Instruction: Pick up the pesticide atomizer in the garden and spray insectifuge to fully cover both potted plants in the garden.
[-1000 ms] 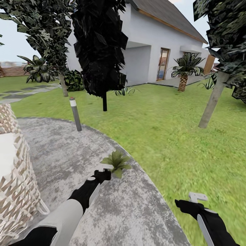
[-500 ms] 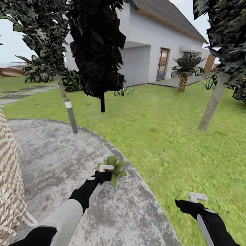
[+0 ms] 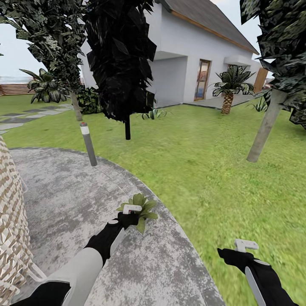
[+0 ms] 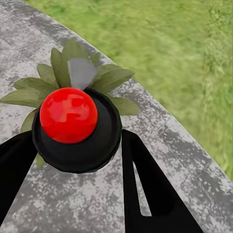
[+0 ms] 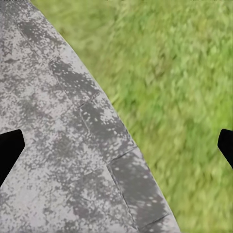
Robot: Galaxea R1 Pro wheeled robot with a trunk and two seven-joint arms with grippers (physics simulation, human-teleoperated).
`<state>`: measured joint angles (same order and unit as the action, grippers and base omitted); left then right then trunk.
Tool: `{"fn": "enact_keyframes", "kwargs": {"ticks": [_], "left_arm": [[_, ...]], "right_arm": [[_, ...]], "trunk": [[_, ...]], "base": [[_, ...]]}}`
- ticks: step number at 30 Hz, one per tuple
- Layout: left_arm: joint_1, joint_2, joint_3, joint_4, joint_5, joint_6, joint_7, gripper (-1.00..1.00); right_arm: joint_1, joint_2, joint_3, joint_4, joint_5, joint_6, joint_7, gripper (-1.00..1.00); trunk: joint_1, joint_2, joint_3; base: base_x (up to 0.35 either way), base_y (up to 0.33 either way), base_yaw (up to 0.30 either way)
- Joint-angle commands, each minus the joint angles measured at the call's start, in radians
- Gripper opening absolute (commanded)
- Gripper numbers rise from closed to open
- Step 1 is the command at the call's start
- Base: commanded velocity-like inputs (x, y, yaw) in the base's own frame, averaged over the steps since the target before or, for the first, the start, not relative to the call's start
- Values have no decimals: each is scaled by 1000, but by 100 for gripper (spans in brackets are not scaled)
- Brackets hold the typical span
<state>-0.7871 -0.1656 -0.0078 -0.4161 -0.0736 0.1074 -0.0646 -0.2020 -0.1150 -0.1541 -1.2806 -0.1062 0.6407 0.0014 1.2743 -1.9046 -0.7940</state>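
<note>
My left gripper (image 3: 127,217) is shut on the pesticide atomizer (image 3: 131,208), held out toward a potted plant (image 3: 144,205). That low green rosette sits at the patio's curved edge, right behind the atomizer. In the left wrist view the atomizer (image 4: 73,116) shows as a dark round body with a red spot between my two black fingers (image 4: 145,179), its pale nozzle over the plant's leaves (image 4: 29,96). My right gripper (image 3: 233,255) hangs open over the patio edge, its fingertips (image 5: 9,150) wide apart with nothing between them.
A grey bollard lamp (image 3: 88,144) stands at the patio (image 3: 63,191) rim. A wicker object (image 3: 10,221) is close at the left. A dark tree (image 3: 121,63) and a leaning trunk (image 3: 263,127) rise from the lawn (image 3: 204,170). A white house (image 3: 191,63) lies behind.
The camera has swung a little, sliding the wicker object and bollard leftward in the picture. My left gripper's white bracket now shows in front of the plant. The right arm is still.
</note>
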Motion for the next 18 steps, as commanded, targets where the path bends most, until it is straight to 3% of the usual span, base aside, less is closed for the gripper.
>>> {"fn": "enact_keyframes", "kwargs": {"ticks": [1,14,18], "left_arm": [[0,0,0,-2,-8,6,-3,-100],[0,0,-1,-3,-8,7,-3,-100],[0,-1,-1,-2,-8,8,-5,-100]], "right_arm": [[0,0,-1,-1,-7,5,0,100],[0,-2,-2,1,-6,4,-3,100],[0,-3,-2,1,-5,4,-1,100]], "trunk": [[0,0,-1],[0,0,-1],[0,0,-1]], "base": [[0,0,0],[278,0,0],[123,0,0]]}}
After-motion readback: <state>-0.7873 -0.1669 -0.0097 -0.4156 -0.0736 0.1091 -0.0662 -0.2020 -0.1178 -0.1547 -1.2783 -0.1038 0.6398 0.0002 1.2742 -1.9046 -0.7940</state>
